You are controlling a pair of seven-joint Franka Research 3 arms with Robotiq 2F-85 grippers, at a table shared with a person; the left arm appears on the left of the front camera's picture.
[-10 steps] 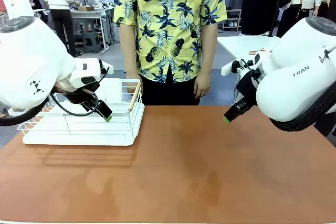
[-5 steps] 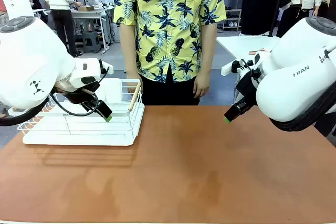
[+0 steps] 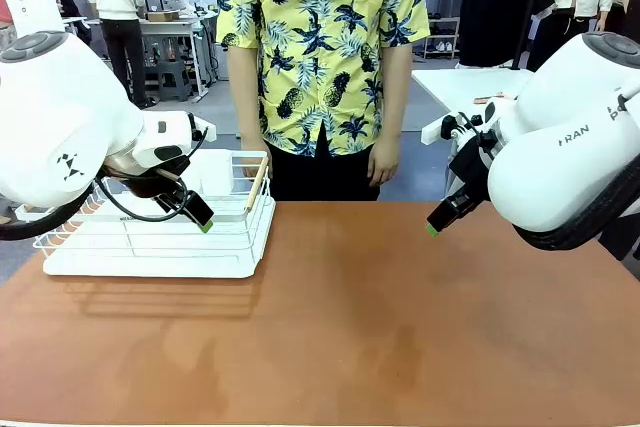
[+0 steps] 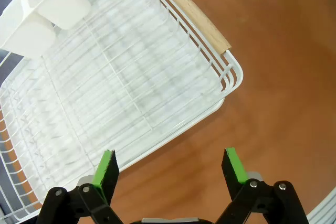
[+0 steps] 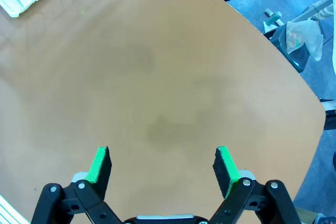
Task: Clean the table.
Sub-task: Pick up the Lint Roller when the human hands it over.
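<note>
The reddish-brown table (image 3: 360, 327) spans the front view, its top slightly glossy and bare but for the dish rack. My left gripper (image 3: 200, 217) hangs open above the near right corner of a white dish rack (image 3: 160, 237); in the left wrist view the left gripper (image 4: 170, 165) has its green pads wide apart over the rack's edge (image 4: 231, 80) and the table (image 4: 283, 51), with nothing between them. My right gripper (image 3: 437, 223) hovers over the table's far right part. The right wrist view has that right gripper (image 5: 164, 163) open and empty above bare table (image 5: 157, 77).
The dish rack has a wooden handle (image 3: 256, 184) and a white cutlery cup (image 4: 47, 9). A person in a yellow patterned shirt (image 3: 325, 47) stands at the far edge, hands down. A white table (image 3: 465, 82) stands behind on the right.
</note>
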